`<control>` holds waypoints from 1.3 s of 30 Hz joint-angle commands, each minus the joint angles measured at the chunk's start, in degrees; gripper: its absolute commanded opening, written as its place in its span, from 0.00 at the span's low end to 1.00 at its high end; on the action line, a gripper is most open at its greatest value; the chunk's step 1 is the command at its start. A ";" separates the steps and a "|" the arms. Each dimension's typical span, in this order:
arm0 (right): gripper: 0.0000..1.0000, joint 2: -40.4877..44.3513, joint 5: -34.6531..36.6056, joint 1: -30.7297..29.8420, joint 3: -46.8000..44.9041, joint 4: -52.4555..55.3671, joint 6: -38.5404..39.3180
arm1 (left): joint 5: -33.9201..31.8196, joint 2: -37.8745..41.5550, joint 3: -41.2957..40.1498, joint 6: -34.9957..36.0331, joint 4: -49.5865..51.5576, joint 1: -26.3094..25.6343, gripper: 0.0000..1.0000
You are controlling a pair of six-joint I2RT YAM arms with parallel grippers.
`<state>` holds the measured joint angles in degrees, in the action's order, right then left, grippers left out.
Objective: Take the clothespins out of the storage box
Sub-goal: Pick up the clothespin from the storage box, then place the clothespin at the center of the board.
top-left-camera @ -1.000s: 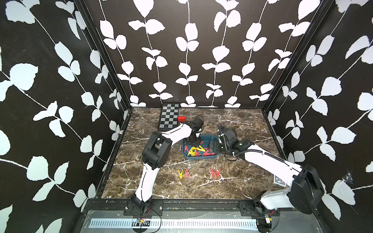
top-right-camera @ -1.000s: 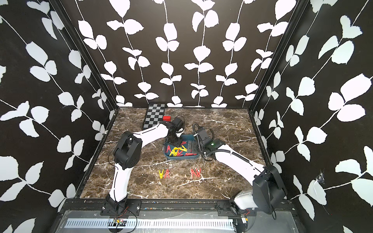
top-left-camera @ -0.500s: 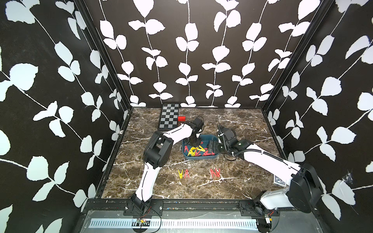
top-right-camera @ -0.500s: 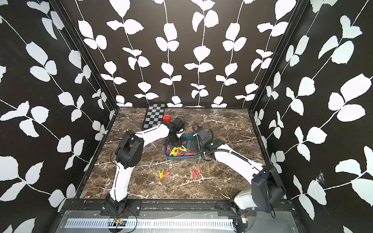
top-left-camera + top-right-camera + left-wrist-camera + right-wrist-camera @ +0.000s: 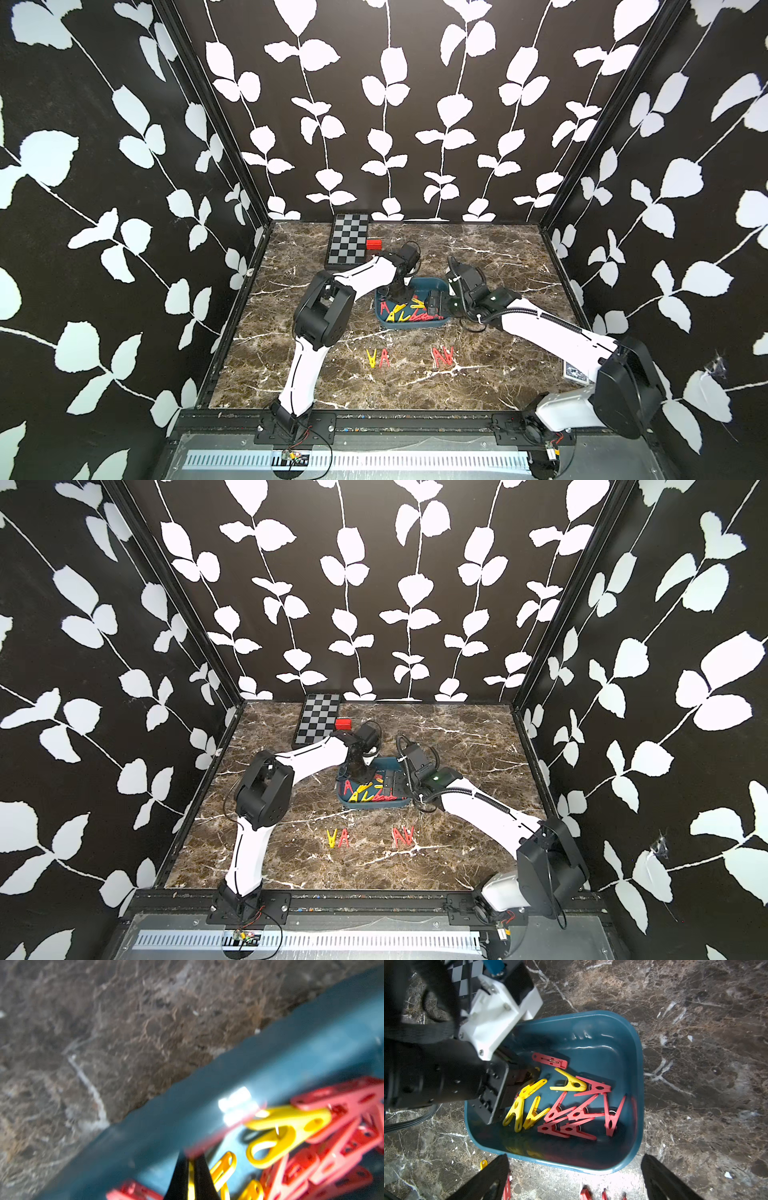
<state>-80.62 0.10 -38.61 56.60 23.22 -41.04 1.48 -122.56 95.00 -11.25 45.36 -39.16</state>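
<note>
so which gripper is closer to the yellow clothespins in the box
Left. The left gripper is down in the storage box, shut on a yellow clothespin; the right gripper hangs open above the box, touching none.

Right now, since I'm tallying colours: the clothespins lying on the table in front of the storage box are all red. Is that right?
Not all red: one yellow clothespin lies on the table in front of the storage box beside the red clothespins. Both top views show it.
</note>
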 commanded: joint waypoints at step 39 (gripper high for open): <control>0.99 18.38 -5.42 0.20 -13.64 2.17 5.62 | -8.61 29.76 -31.55 -62.28 -6.61 -18.27 0.06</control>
<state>-64.40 -5.02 -38.61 44.27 24.69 -35.75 -4.58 -93.58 64.12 -68.34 39.40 -55.86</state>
